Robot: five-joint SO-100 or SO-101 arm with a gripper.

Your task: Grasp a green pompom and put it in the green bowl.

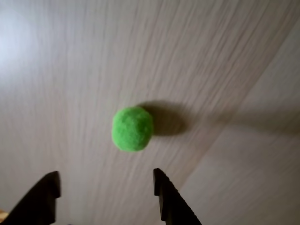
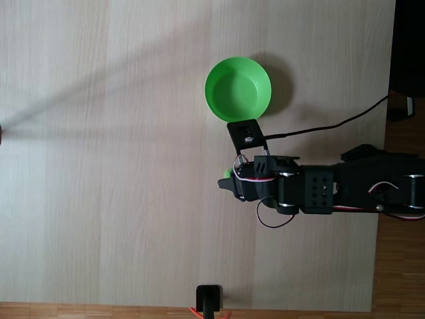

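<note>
- the table (image 2: 119, 166) is pale wood-grain laminate, lit so that long soft shadows run across it; in the fixed view a strip of darker wooden floor (image 2: 392, 266) shows along the right and bottom edges.
- a small black stand (image 2: 209, 299) sits at the table's bottom edge in the fixed view, and a black cable (image 2: 332, 126) trails off to the right.
- the arm (image 2: 332, 189) reaches in from the right, lying low and nearly level across the table.
- the gripper (image 1: 105, 185) points down at the surface, its two dark fingers spread wide apart and holding nothing.
- the green pompom (image 1: 132, 129) rests on the table just ahead of the fingertips, in line with the gap, touching neither.
- in the fixed view the pompom is a green speck at the gripper's tip.
- the green bowl (image 2: 255, 106) stands upright near the gripper's tip, above it in the fixed view.
</note>
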